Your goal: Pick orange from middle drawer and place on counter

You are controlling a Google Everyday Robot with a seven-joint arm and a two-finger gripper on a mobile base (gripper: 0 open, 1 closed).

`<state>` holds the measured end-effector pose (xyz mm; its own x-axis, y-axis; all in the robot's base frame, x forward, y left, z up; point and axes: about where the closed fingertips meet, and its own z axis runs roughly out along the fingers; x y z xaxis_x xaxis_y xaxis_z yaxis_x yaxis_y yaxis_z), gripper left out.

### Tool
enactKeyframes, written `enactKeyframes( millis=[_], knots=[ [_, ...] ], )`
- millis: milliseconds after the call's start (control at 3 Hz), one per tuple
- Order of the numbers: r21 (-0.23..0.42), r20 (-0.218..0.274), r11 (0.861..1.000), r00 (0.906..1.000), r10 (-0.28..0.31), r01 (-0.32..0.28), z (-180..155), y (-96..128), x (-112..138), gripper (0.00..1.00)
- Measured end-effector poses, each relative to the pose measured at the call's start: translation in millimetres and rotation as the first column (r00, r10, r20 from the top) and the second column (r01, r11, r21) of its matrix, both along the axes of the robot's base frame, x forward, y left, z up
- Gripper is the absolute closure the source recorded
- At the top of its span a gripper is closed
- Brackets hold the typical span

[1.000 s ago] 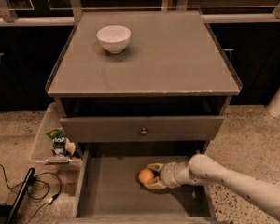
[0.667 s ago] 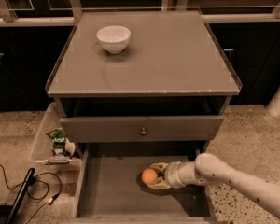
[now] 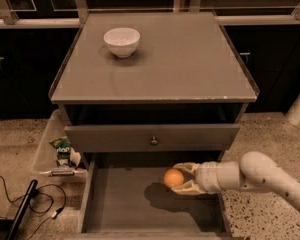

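Observation:
The orange (image 3: 173,178) is held between the two pale fingers of my gripper (image 3: 178,178), which reaches in from the right. It hangs a little above the floor of the open middle drawer (image 3: 120,201) and casts a shadow below it. The gripper is shut on the orange. The grey counter (image 3: 180,59) lies above, at the top of the cabinet.
A white bowl (image 3: 121,41) stands on the counter's back left. A closed drawer front with a round knob (image 3: 153,140) sits above the open drawer. A clear bin (image 3: 55,149) with a snack bag stands at the left. Cables lie on the floor at lower left.
My gripper has lifted the orange off the drawer floor and drawn it slightly up and to the right.

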<state>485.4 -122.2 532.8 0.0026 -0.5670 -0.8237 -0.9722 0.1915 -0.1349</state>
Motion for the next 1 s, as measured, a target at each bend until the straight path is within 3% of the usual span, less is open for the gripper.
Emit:
enactKeyframes(
  millis=[333, 1000],
  knots=[
    [-0.026, 0.071, 0.999, 0.9972, -0.022, 0.024, 70, -25, -2, 1.0],
    [-0.045, 0.094, 0.999, 0.9955, -0.014, 0.018, 82, -25, -5, 1.0]
  ],
)
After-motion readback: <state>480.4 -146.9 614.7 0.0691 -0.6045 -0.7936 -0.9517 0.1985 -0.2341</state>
